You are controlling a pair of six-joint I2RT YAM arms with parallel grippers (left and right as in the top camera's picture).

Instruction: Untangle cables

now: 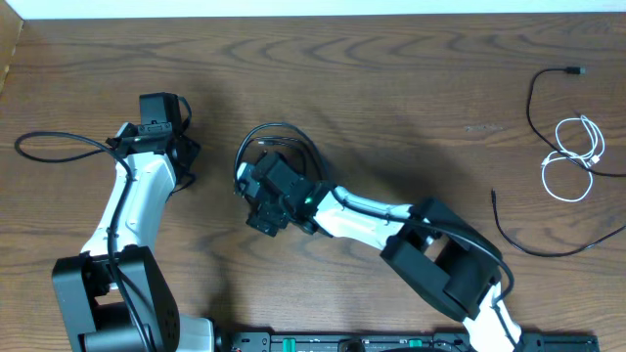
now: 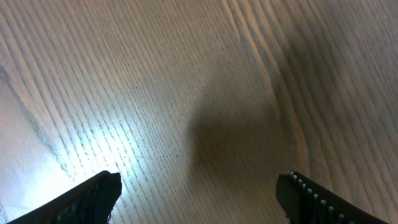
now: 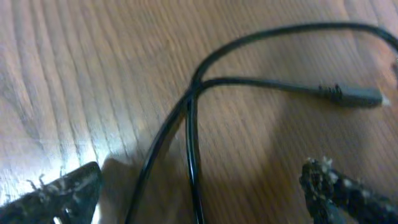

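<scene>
A black cable (image 3: pixel 193 124) lies on the wooden table under my right gripper (image 3: pixel 199 193). Two of its strands run between the open fingers, and its plug end (image 3: pixel 354 95) lies at the upper right. In the overhead view my right gripper (image 1: pixel 266 200) is at mid-table, with black cable loops (image 1: pixel 279 132) just behind it. A short white cable (image 1: pixel 575 156) lies coiled at the far right, with a black cable (image 1: pixel 536 98) beside it and another black one (image 1: pixel 548 249) below it. My left gripper (image 2: pixel 199 193) is open over bare wood, at the left in the overhead view (image 1: pixel 166 127).
A thin black loop (image 1: pixel 59 145) hangs from my left arm's wrist at the far left. The table's back edge (image 1: pixel 313 12) runs along the top. The arm bases and a black rail (image 1: pixel 391 342) are at the front edge.
</scene>
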